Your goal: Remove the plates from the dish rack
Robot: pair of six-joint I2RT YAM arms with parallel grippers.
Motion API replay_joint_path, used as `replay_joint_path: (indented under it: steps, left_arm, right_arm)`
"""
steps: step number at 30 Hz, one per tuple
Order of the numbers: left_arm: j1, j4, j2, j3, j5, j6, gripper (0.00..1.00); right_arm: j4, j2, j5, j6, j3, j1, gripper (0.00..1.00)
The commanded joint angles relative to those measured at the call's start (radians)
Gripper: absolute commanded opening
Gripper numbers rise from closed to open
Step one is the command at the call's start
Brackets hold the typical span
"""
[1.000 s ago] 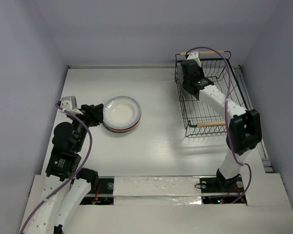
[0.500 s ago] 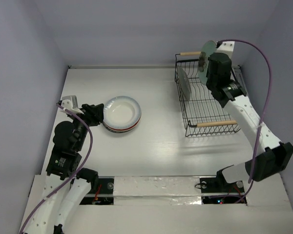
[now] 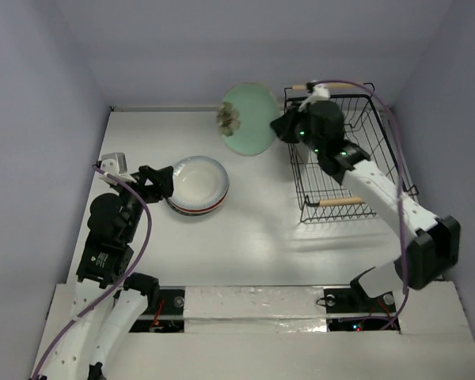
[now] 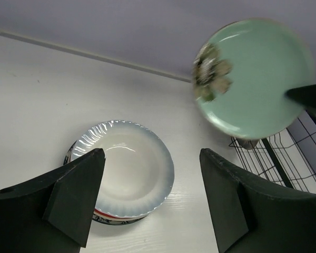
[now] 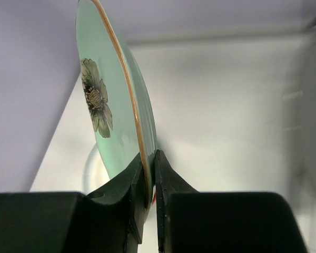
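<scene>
My right gripper (image 3: 279, 127) is shut on the rim of the pale mint green plate (image 3: 248, 119) and holds it on edge in the air, left of the dish rack (image 3: 339, 203) and beyond the plate stack. In the right wrist view the fingers (image 5: 139, 176) pinch its gold-edged rim (image 5: 111, 105). Three plates are stacked on the table (image 3: 198, 185): a white one on top, with red-rimmed and blue-floral ones under it. My left gripper (image 3: 163, 180) is open and empty beside the stack's left edge. The left wrist view shows the stack (image 4: 124, 176) and the green plate (image 4: 253, 79).
The black wire rack's corner shows in the left wrist view (image 4: 284, 163). A blurred grey shape (image 5: 310, 116) stands at the right of the right wrist view. The back wall is close behind the raised plate. My right arm reaches across the rack.
My right arm has lifted the mint green plate out of the rack and swung it left, over the table towards the stack. My left arm has barely moved.
</scene>
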Motion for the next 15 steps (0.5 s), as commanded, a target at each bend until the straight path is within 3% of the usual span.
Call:
replay_joint_path:
  steps: [1,15]
  left_arm:
    - [0.015,0.051,0.000,-0.009,0.001,0.003,0.70]
    - [0.015,0.053,0.004,-0.009,0.009,0.000,0.67]
  right_arm:
    - [0.271,0.080,-0.218,0.159,0.009,0.093,0.00]
    - [0.521,0.391,-0.345,0.418,-0.014,0.201,0.00]
